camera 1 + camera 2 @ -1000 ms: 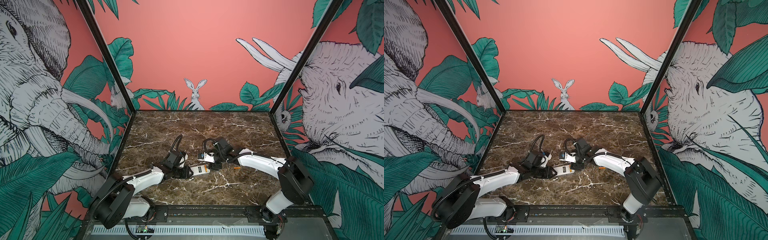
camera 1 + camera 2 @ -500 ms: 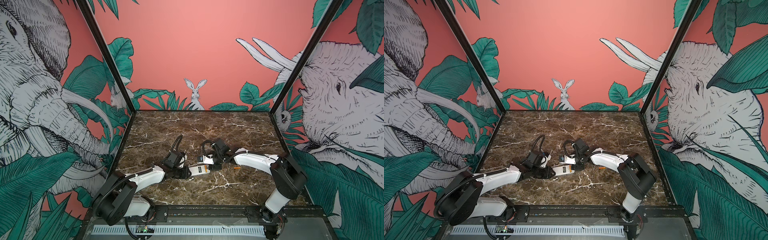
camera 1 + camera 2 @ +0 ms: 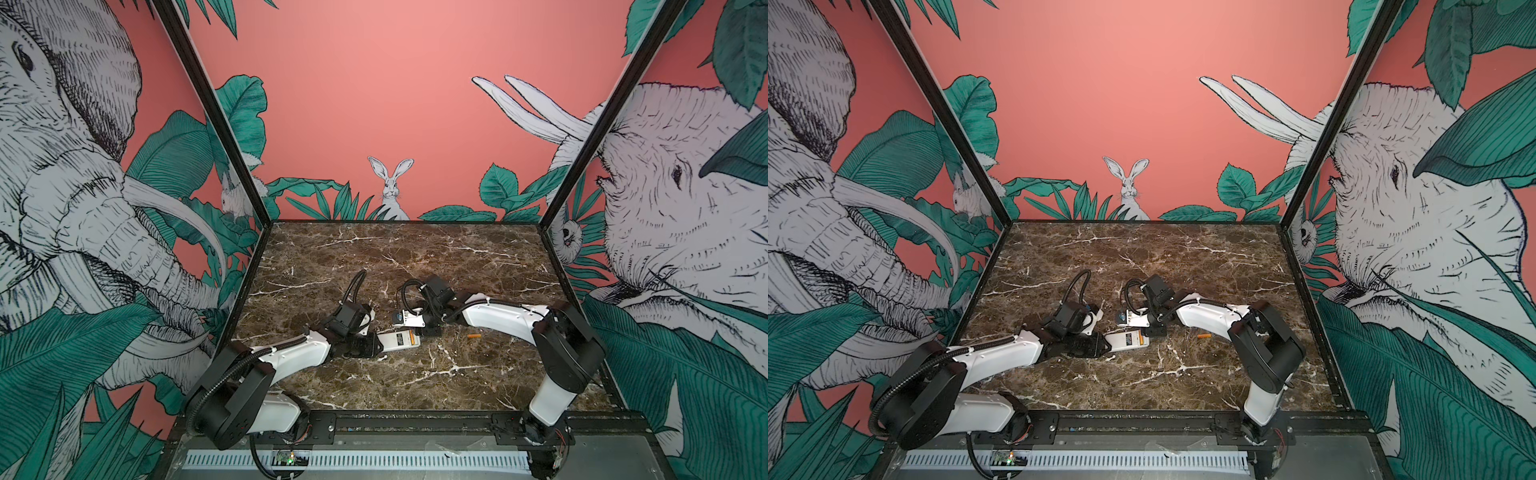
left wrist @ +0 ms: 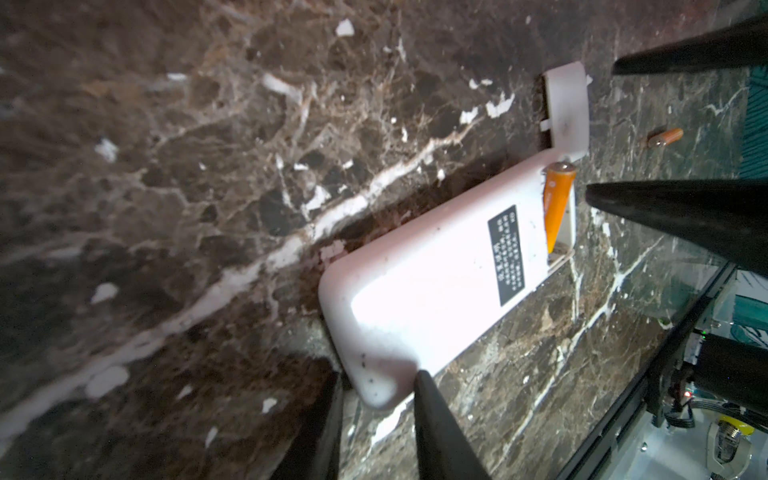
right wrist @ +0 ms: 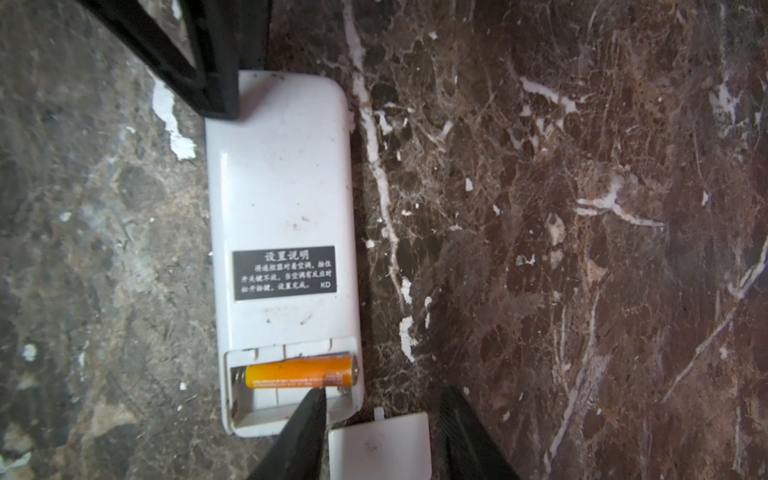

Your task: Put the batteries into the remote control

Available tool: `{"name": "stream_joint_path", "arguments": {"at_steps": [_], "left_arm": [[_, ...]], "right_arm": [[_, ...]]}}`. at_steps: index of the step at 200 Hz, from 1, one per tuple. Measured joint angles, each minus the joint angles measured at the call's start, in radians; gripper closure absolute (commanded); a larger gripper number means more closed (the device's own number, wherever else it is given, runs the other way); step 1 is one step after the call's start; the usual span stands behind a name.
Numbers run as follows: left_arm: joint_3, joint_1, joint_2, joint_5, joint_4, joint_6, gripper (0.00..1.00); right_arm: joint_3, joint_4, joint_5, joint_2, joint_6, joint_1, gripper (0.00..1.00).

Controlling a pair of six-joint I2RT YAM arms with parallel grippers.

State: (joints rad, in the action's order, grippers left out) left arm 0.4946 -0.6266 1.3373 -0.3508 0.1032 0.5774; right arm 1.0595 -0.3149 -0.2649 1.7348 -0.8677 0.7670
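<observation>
Remote back-up on the marble, one cell half-seated, one loose

Brown white-veined marble tabletop (image 3: 415, 257) carries everything, walled on three sides by pink panels (image 3: 374, 104) printed with elephants and leaves. White-and-black left arm (image 3: 291, 357) reaches in low from the front left corner, and white-and-black right arm (image 3: 498, 318) bends in from the front right corner. Both meet about midway between the left and right edges, nearer the front edge than the back.

The left gripper (image 4: 378, 376) has its black fingers (image 4: 436, 415) pinched narrow on one end corner of the remote control (image 5: 282, 199). This is a small white rectangular plastic handset lying flat with its plain back up and a dark label (image 5: 284, 272) of white print across it. The right gripper (image 5: 384, 392) stands part open at the opposite end, holding nothing. One fingertip (image 5: 303, 419) sits over the empty half of the open battery bay (image 5: 266, 405). The fingers straddle the battery cover (image 5: 380, 444), a small white plastic plate lying on the marble just off that end.

Inside the bay lies the half-seated battery (image 5: 301, 372), a thin orange-yellow cylinder set crosswise in the slot nearer the label. The loose battery (image 3: 473, 336) (image 3: 1203, 336), its twin, lies alone on the marble toward the right edge, apart from the handset, just beside the right arm in both top views.
</observation>
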Motion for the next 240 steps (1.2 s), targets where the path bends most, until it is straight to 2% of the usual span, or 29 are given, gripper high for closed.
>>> {"name": "stream_joint_path", "arguments": {"at_steps": [106, 240], "left_arm": [[0.000, 0.001, 0.003, -0.004, -0.004, 0.003, 0.71], [0.000, 0.006, 0.008, -0.013, -0.009, 0.010, 0.71]], "right_arm": [[0.000, -0.031, 0.000, 0.023, -0.009, 0.019, 0.70], [0.017, -0.070, 0.023, 0.032, -0.016, 0.038, 0.78]]}}
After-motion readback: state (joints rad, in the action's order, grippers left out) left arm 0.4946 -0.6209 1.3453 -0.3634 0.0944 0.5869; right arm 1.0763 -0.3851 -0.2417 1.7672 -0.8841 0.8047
